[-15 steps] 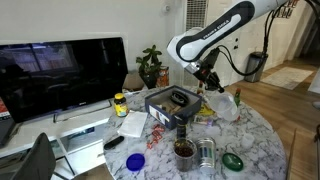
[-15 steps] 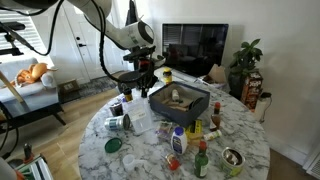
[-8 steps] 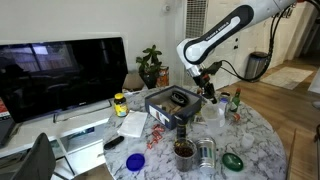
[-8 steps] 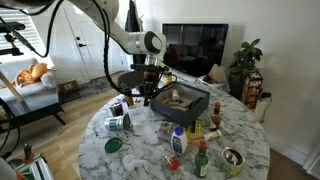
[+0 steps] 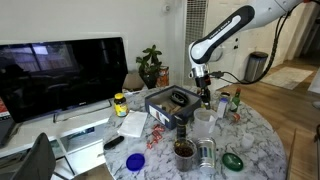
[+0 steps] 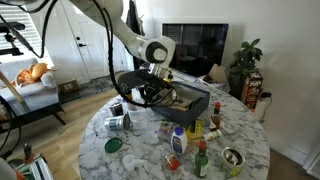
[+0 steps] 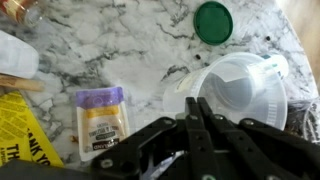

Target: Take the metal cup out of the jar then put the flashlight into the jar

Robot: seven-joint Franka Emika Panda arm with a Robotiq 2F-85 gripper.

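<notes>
I see a white marbled table [image 7: 120,40] with a green lid [image 7: 211,20] lying flat on it, and a purple-topped packet [image 7: 103,125] beside a yellow printed sheet [image 7: 18,135]. In an exterior view a black tray [image 5: 170,102] sits mid-table, with a dark television [image 5: 60,75] and a potted plant [image 5: 150,66] behind it.

"THANK YO…" legible on the yellow wrapper [image 7: 18,140], print on the purple-topped packet [image 7: 103,125] too blurred to read
</notes>
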